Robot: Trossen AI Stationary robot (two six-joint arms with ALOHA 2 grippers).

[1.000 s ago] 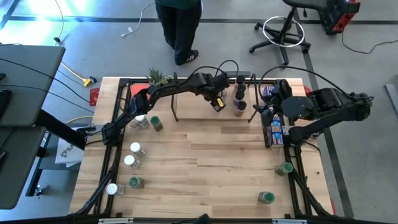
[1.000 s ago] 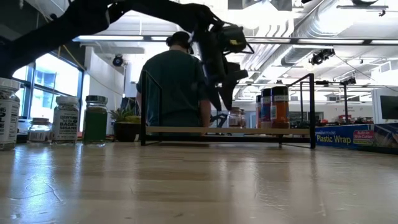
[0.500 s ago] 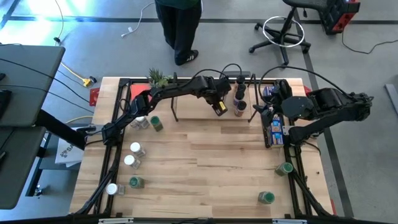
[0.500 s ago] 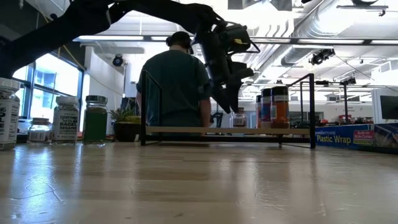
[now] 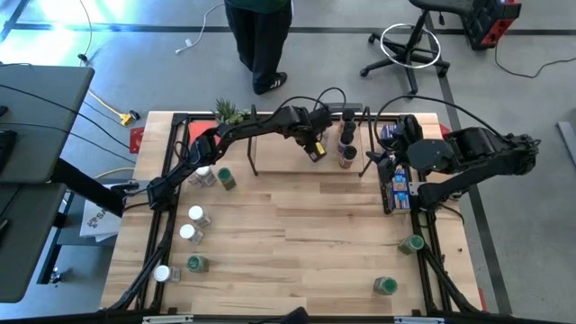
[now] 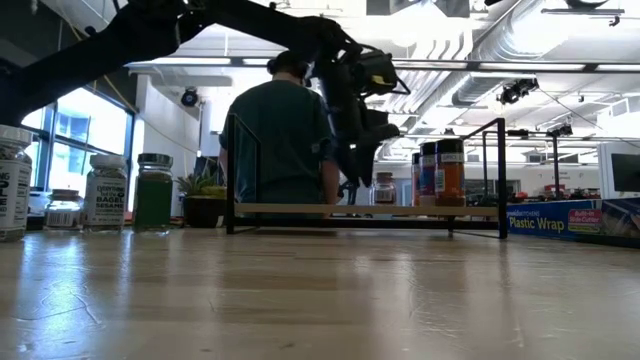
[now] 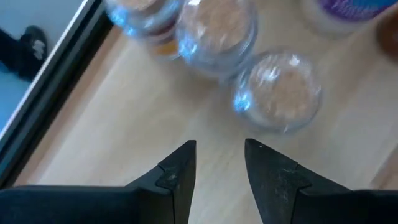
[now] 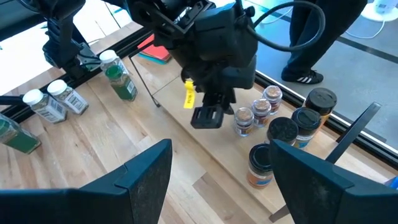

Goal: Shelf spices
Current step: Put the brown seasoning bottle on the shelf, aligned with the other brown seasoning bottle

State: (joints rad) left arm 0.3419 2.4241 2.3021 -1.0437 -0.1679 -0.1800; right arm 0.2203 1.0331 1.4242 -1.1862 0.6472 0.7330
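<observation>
The shelf [image 5: 297,165] stands at the table's far middle and carries several spice jars [image 5: 346,144] at its right end, standing upright on its board. My left gripper [image 5: 315,151] hangs over the shelf board just left of those jars, pointing steeply down. It is open, with only bare wood between its fingers [image 7: 219,149]. The nearest clear-topped jar [image 7: 280,93] stands just beyond the fingertips, untouched. My right gripper [image 8: 221,146] is open and empty, raised at the table's right side [image 5: 390,160]. More spice jars stand loose on the table at the left [image 5: 193,225] and near right [image 5: 411,243].
A long blue box [image 5: 397,191] lies on the table right of the shelf, below my right gripper. A small potted plant [image 5: 229,110] stands at the far left corner. A person [image 5: 259,45] stands beyond the far edge. Bare wood [image 5: 297,243] fills the table's middle.
</observation>
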